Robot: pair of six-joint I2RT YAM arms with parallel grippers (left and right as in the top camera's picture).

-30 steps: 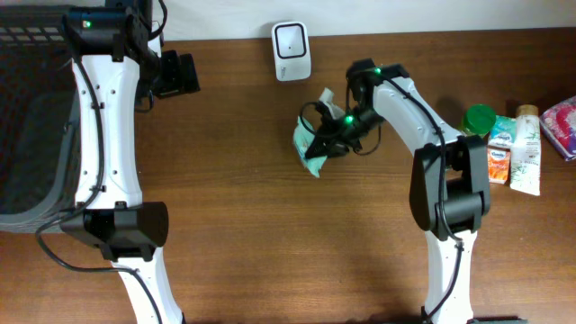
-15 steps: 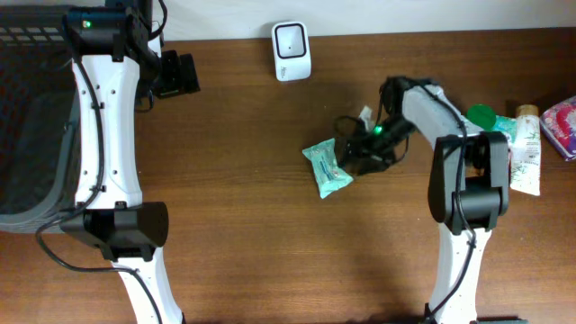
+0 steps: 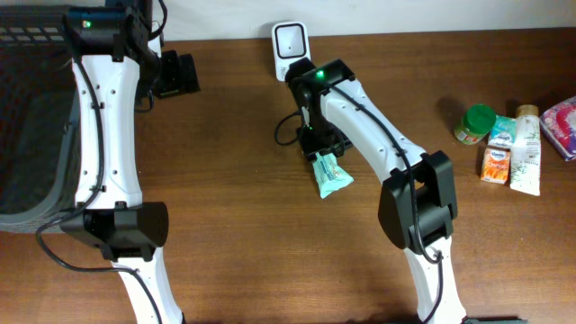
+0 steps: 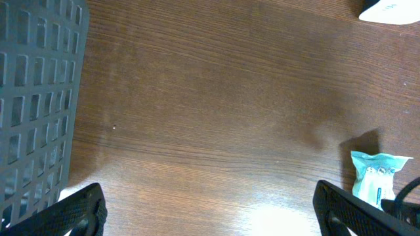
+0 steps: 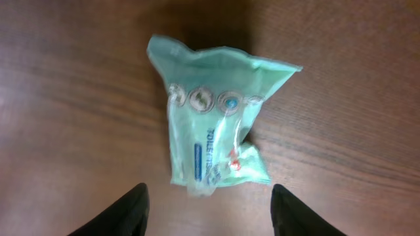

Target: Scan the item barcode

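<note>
At the far left of the brown wooden table (image 3: 234,234) stands a dark grey plastic basket with a grid wall (image 3: 27,117). Beside it the white left arm reaches toward the back edge, and its left gripper (image 4: 211,213) hangs over bare wood with its black fingers (image 4: 75,213) set wide apart, holding nothing. Near the middle of the back edge sits a small white barcode scanner with a dark window (image 3: 292,39). Just in front of it, the right arm bends in from the right, and the right gripper (image 5: 209,213) points down over a crumpled pale green plastic packet of wipes (image 5: 213,118). The two jaws stand apart on either side of the packet's lower end without touching it. The packet lies flat on the table, its face with round icons and blue lettering turned up, a little in front of the scanner and slightly right of it. At the right edge, well apart from the packet, a green-lidded jar (image 3: 475,123), a small orange and white carton (image 3: 495,164), a white tube (image 3: 526,153) and a pink packet (image 3: 562,115) are grouped close together
</note>
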